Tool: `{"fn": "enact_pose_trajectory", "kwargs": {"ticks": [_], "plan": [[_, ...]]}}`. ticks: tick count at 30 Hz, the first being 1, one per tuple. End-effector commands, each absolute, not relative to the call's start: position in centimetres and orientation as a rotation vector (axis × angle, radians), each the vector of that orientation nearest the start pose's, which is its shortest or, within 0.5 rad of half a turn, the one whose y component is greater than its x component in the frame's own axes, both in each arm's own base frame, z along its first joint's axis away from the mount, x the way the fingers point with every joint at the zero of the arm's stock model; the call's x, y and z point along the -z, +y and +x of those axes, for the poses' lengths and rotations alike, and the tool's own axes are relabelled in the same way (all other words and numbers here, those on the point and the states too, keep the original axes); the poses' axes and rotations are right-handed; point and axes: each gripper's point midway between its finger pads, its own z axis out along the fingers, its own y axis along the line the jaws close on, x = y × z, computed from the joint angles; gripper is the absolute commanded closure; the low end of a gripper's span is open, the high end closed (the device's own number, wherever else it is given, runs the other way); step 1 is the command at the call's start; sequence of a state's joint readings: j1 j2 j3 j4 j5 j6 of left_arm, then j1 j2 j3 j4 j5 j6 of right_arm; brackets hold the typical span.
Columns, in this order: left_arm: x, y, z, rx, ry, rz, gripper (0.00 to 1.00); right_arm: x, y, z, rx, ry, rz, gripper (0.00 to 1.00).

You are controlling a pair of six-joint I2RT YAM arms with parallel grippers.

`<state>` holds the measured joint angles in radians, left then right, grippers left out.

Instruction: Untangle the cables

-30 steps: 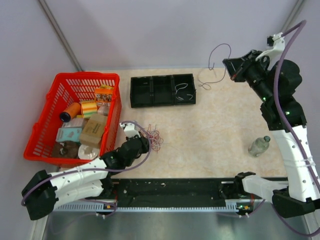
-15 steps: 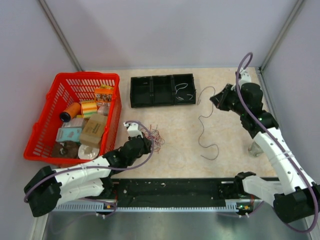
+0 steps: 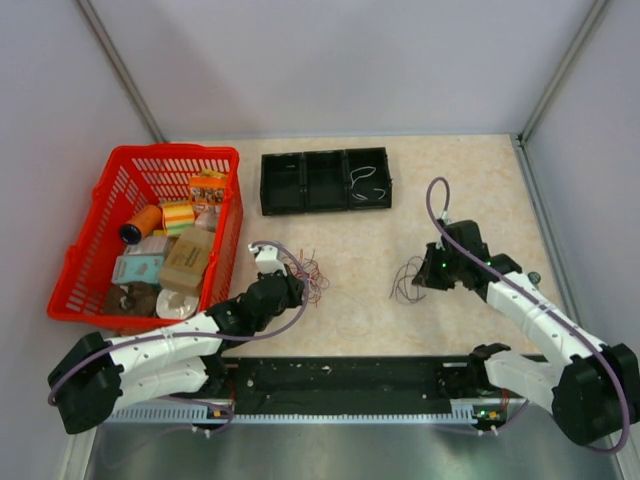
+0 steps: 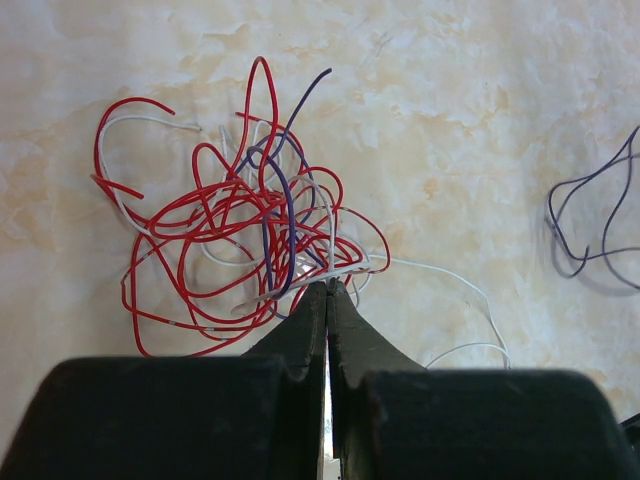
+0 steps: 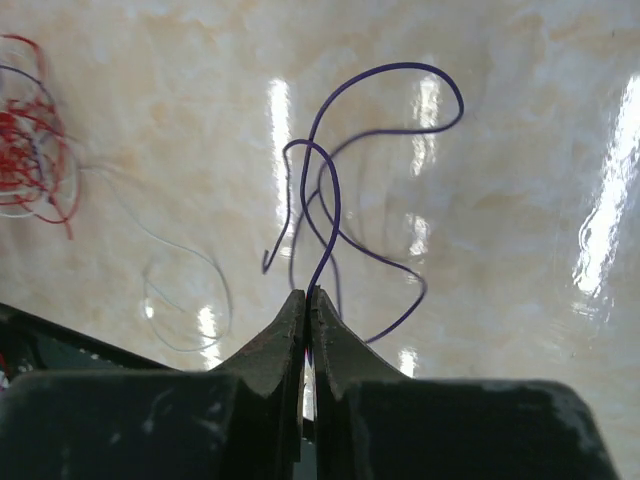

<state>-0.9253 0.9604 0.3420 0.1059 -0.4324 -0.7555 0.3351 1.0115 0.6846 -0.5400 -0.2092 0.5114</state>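
Observation:
A palm-sized tangle of red, white and dark purple cables (image 4: 240,230) lies on the beige table, seen small in the top view (image 3: 312,275). My left gripper (image 4: 327,288) is shut on strands at the tangle's near edge. My right gripper (image 5: 307,296) is shut on one end of a separate dark purple cable (image 5: 340,200), whose loops rest on the table at the right (image 3: 405,280). A thin white cable (image 5: 190,290) trails loose from the tangle across the table.
A red basket (image 3: 100,235) of assorted items stands at the left. A black three-compartment tray (image 3: 325,180) at the back holds a white wire in its right compartment. A small clear bottle (image 3: 533,278) shows behind the right arm. A black rail (image 3: 340,380) runs along the near edge.
My right arm has swung down from high at the back right to low over the table at the right, carrying the dark purple cable with it. The left gripper has stayed at the tangle.

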Motion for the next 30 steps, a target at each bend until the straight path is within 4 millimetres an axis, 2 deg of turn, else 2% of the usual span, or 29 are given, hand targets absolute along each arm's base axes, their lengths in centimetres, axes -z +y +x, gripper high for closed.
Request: {"fn": "enact_pose_trajectory", "kwargs": {"ticks": [1,3,4,8,9,14,15,17,22,24,28,30], "plan": [[-11.3,-22.4,22.7,0.661,2.020,-0.092,1.00,-8.2,12.9,22.4,-0.503,2.562,0.154,1.00],[-11.3,-22.4,22.7,0.661,2.019,-0.094,1.00,-7.6,12.8,22.5,-0.478,2.580,0.154,0.98],[-11.4,-22.4,22.8,0.662,2.017,-0.093,1.00,-7.3,12.8,22.6,-0.473,2.587,0.155,0.91],[-11.4,-22.5,22.7,0.664,2.019,-0.088,1.00,-7.4,13.0,22.6,-0.499,2.571,0.157,0.50],[-11.3,-22.4,22.7,0.662,2.020,-0.089,1.00,-7.4,13.0,22.6,-0.495,2.569,0.164,0.45],[-11.4,-22.5,22.7,0.665,2.017,-0.088,1.00,-7.4,11.5,21.9,-0.422,2.569,0.344,0.38],[-11.4,-22.4,22.7,0.665,2.016,-0.089,1.00,-7.4,11.4,21.9,-0.424,2.555,0.388,0.28],[-11.4,-22.5,22.7,0.666,2.015,-0.084,1.00,-7.9,11.4,22.0,-0.446,2.522,0.484,0.01],[-11.4,-22.7,22.7,0.670,2.019,-0.069,1.00,-7.7,13.3,22.1,-0.584,2.530,0.642,0.01],[-11.4,-22.8,22.7,0.672,2.019,-0.068,1.00,-7.6,14.4,22.3,-0.621,2.530,0.640,0.01],[-11.4,-22.8,22.6,0.675,2.019,-0.064,1.00,-7.0,14.5,22.7,-0.557,2.534,0.664,0.04],[-11.5,-22.8,22.6,0.680,2.016,-0.062,1.00,-6.2,14.5,23.0,-0.489,2.548,0.620,0.06]]}}
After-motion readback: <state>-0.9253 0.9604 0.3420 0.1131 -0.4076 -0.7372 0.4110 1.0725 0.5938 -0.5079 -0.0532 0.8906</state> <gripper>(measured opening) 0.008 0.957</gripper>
